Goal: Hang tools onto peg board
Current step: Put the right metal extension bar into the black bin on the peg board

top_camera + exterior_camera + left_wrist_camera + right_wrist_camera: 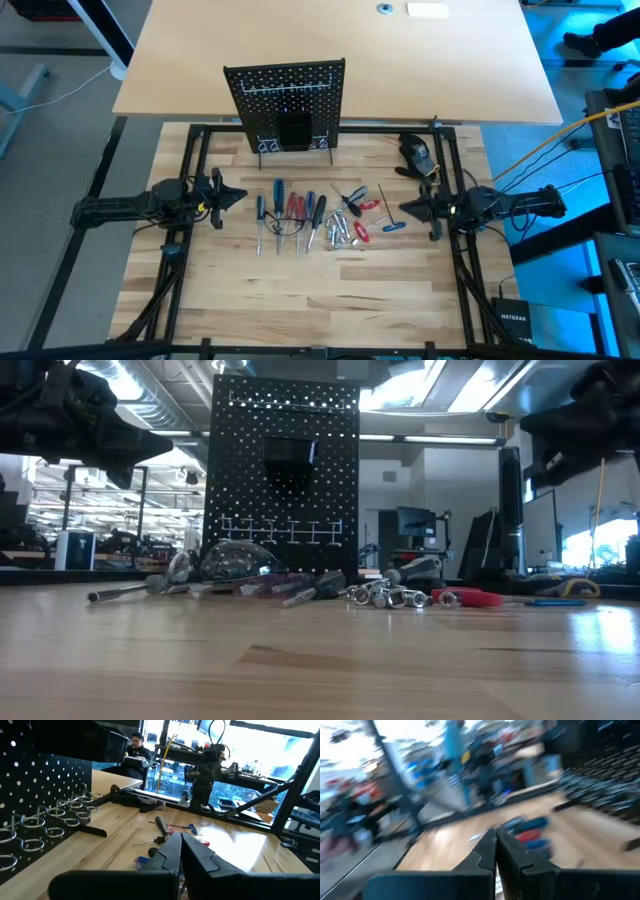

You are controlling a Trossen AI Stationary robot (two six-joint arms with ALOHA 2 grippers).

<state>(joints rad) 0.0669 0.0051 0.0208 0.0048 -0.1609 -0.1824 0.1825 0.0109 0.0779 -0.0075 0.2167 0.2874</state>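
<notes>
The tools (pixel 310 218) lie in a loose row on the wooden table: screwdrivers with blue, red and black handles at the left, red-handled keys and small silver sockets at the right; they also show in the low view (pixel 300 588). The black peg board (pixel 288 103) stands upright on wire feet at the far side, with a row of wire hooks (pixel 55 817) and a small black box on it. My left gripper (pixel 238 194) is shut and empty, left of the tools. My right gripper (pixel 405 210) is shut and empty, right of them.
A black and grey work glove lies at the far right, near the black frame rail. Black frame rails (pixel 190 170) border the work area on both sides. Bare wood lies between the tools and the near edge (pixel 320 300). A person sits in the room beyond (pixel 136 747).
</notes>
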